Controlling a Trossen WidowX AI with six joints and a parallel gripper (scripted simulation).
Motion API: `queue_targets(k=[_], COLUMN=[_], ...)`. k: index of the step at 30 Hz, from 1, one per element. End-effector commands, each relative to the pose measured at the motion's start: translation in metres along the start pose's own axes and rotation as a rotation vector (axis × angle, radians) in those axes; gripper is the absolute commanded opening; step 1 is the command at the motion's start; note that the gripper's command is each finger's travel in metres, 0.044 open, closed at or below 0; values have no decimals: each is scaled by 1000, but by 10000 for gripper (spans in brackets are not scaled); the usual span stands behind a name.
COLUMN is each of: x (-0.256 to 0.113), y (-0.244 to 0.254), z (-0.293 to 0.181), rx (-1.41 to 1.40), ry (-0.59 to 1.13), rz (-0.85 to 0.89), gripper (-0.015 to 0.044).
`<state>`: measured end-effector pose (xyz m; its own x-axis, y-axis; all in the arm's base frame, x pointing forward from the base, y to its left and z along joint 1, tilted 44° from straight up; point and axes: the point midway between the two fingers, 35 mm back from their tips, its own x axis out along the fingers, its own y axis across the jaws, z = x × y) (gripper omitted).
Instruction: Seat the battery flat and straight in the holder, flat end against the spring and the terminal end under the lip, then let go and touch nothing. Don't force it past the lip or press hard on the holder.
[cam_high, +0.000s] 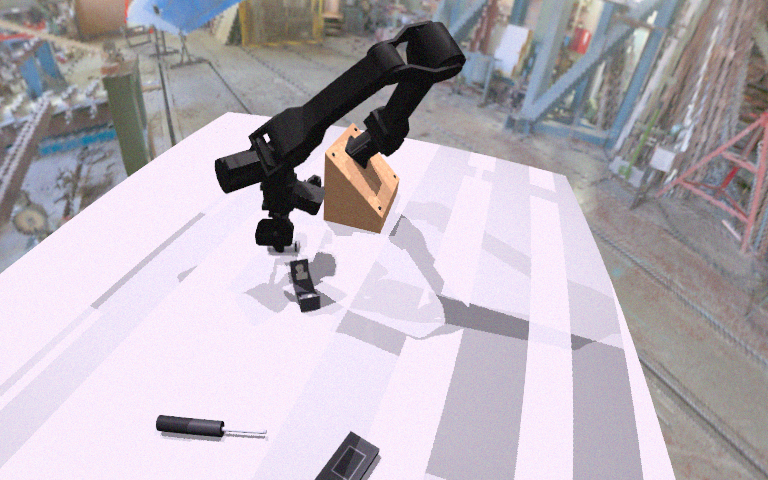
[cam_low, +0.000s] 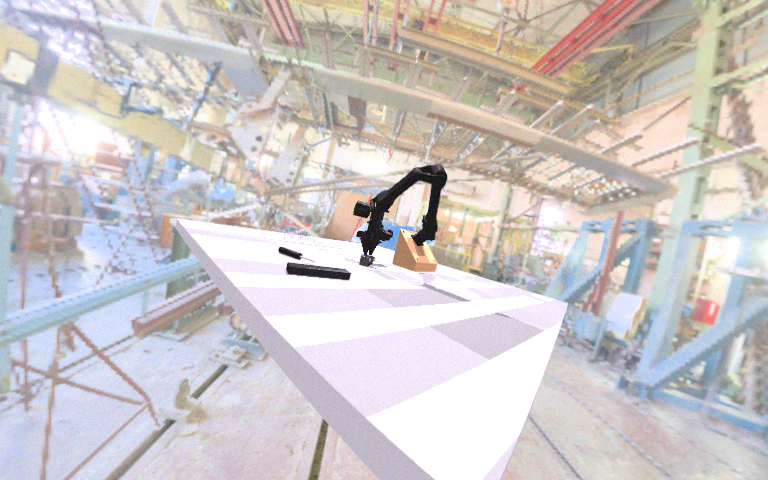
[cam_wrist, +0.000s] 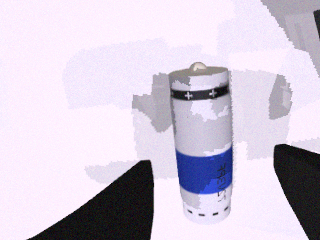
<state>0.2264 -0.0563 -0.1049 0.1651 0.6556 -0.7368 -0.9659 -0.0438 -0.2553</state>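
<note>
The battery (cam_wrist: 202, 130) lies on the white table, white with a blue band, its terminal end toward the top of the wrist view. My gripper (cam_high: 278, 247) (cam_wrist: 213, 163) is open above it, with one finger on each side and visible space between battery and fingers. In the top view the battery is almost wholly hidden behind the gripper. The black holder (cam_high: 304, 285) (cam_low: 366, 260) stands on the table just beyond the gripper, toward the top camera, and looks empty, with a raised wall at each end.
A screwdriver (cam_high: 189, 425) (cam_low: 289, 253) and a black box with a square outline (cam_high: 348, 461) (cam_low: 318, 271) lie well away from the holder. The wooden wedge (cam_high: 350, 198) (cam_low: 412, 260) stands under the arm's base, near the gripper. Shadows of the arm cross the table.
</note>
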Motion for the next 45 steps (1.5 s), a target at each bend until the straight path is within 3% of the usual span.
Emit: queue_targets(k=[1,9,14,19,24,31,36,45], x=[9,19,19,19,17,-30,-32,-40], y=[2,3,3,3,3,3,2,-26], z=[1,3,3,3,2,1,1,7], rx=[11,9,9,9,9,9,16,352], ry=[-11,-13,-13,-13,-13,-11,-11,-6], rz=[1,0,0,0,0,1,1,3], gripper=[240,240,109,78,78,78,78,78])
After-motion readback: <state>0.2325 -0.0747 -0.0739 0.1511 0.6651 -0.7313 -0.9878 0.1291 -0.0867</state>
